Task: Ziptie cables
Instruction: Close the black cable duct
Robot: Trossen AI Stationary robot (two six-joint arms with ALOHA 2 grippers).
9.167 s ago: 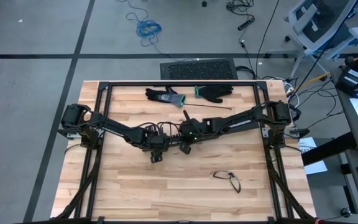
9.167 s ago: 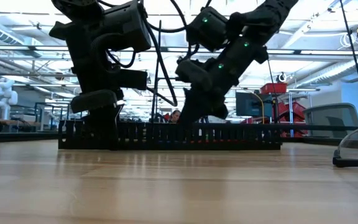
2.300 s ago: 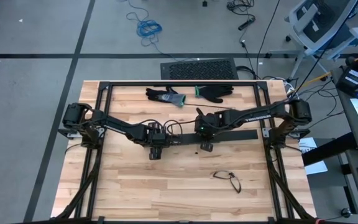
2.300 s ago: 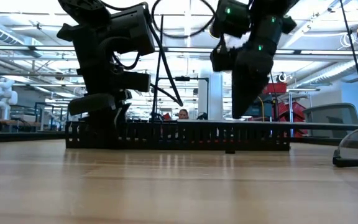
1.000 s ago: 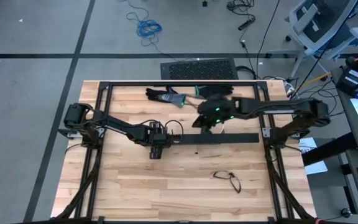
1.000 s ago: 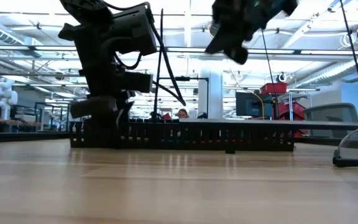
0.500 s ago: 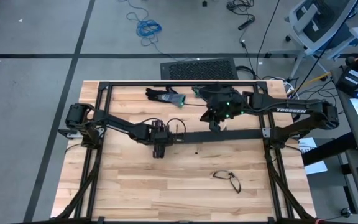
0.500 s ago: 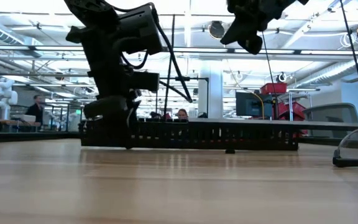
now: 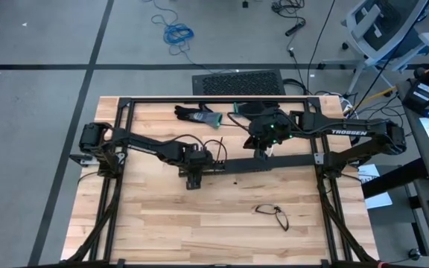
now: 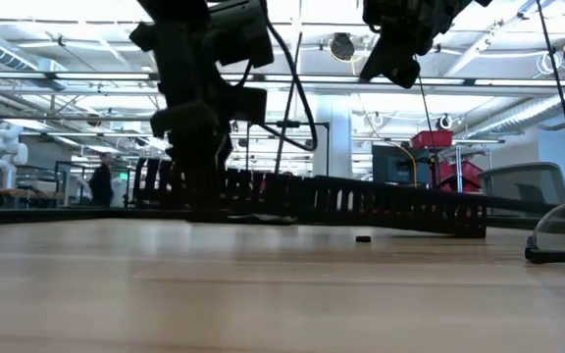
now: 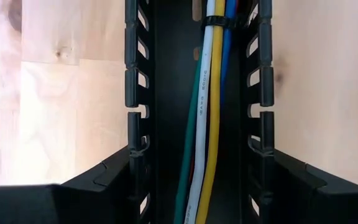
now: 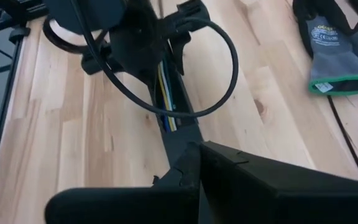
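Black duct (image 10: 361,204) newly tipped up at frame left by grasping left fingers (image 11: 73,199); right fingers (image 12: 260,180) clenched, pulled away; cables (image 11: 207,124) tied.

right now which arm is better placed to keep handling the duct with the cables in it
Left. The left gripper straddles one end of the black duct, its fingers outside both slotted walls with the cables running between. The right gripper is shut, raised above the duct and holding nothing.
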